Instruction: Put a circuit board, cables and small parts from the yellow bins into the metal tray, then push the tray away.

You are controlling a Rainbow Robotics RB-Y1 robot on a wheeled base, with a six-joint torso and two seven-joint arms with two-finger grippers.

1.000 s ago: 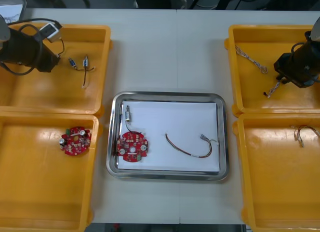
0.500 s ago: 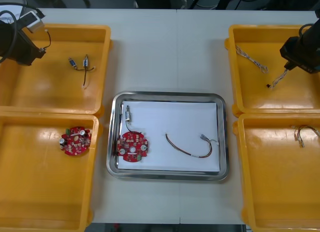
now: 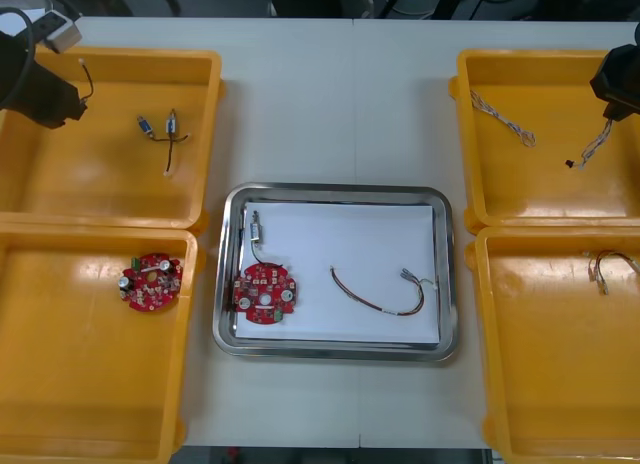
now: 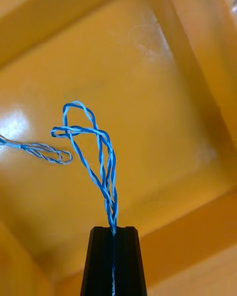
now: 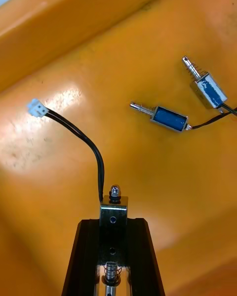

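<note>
My left gripper [image 3: 66, 108] hovers over the far left yellow bin [image 3: 110, 184], shut on a small metal part [image 5: 113, 209] whose black lead [image 5: 89, 143] ends in a white plug. Two more small metal parts [image 5: 169, 118] lie in that bin beyond the fingers. My right gripper [image 3: 612, 102] is above the far right yellow bin [image 3: 520, 199], shut on a twisted blue and white cable [image 4: 101, 158] that hangs from it [image 3: 592, 147]. The metal tray [image 3: 330, 191] holds a round red circuit board [image 3: 265, 292], a small metal part [image 3: 256, 227] and a red and yellow cable [image 3: 385, 296].
A second twisted cable [image 3: 503, 119] lies in the far right bin. The near left bin [image 3: 60, 404] holds another circuit board [image 3: 152, 281]. The near right bin [image 3: 560, 384] holds a cable [image 3: 605, 266]. Bare table lies beyond the tray.
The right gripper has risen and moved outward to the right with the twisted cable dangling. The left gripper has drawn back to the left, carrying the small metal part.
</note>
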